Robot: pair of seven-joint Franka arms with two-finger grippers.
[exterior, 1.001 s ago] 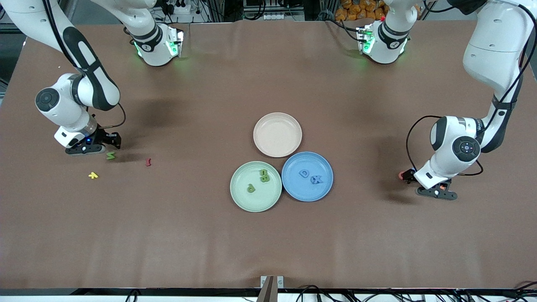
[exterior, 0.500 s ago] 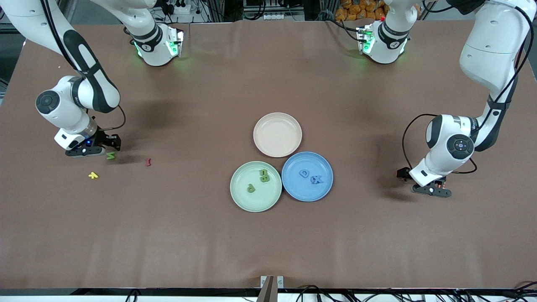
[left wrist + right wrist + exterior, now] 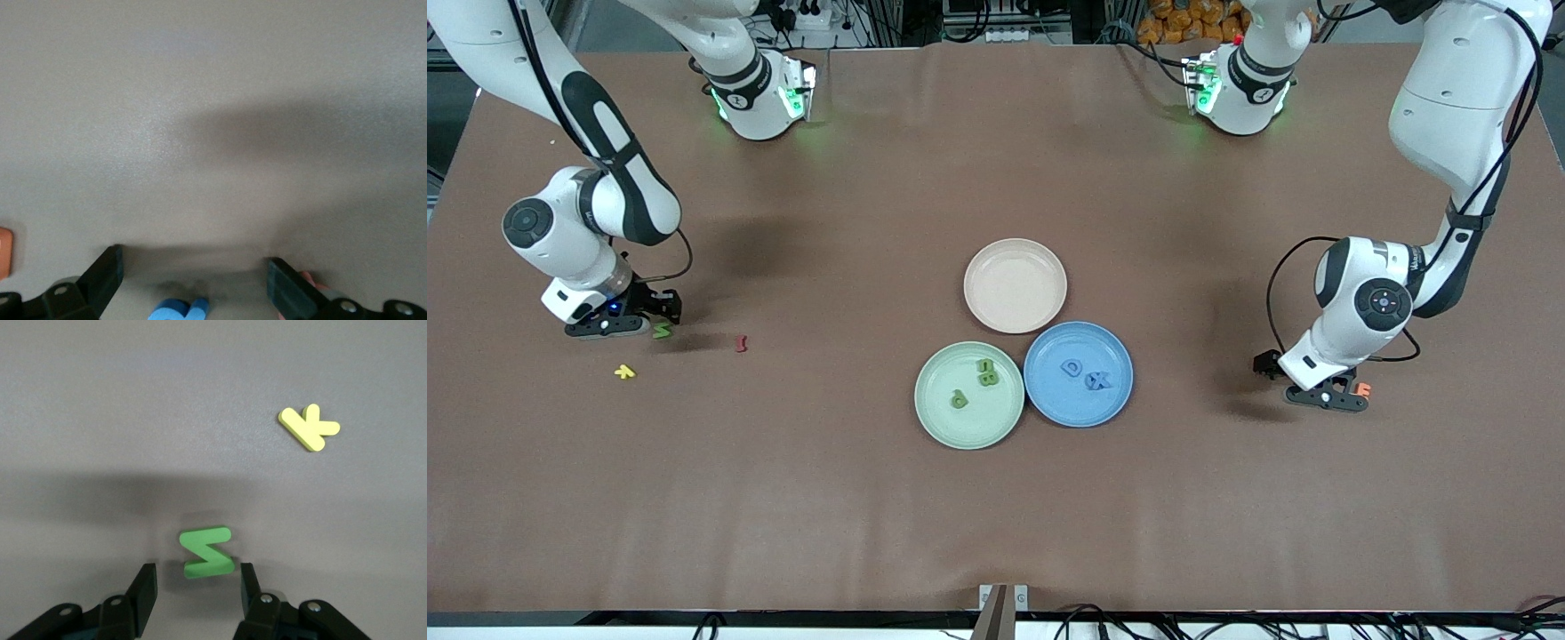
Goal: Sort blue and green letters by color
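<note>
Your right hand is low at the right arm's end of the surface, fingers partly open and straddling the green letter, which lies flat just ahead of the tips. Your left hand, spread wide, has a blue letter between its fingers.

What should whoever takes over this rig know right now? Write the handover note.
Right hand: open, low on the table, fingers either side of the green letter, not gripping it.
Left hand: open, low over a blue letter at the left arm's end of the table.
Done: green P and green B in the green plate; blue D and blue X in the blue plate.
Left: grasp the green letter and the blue letter, then plate each by color.
</note>
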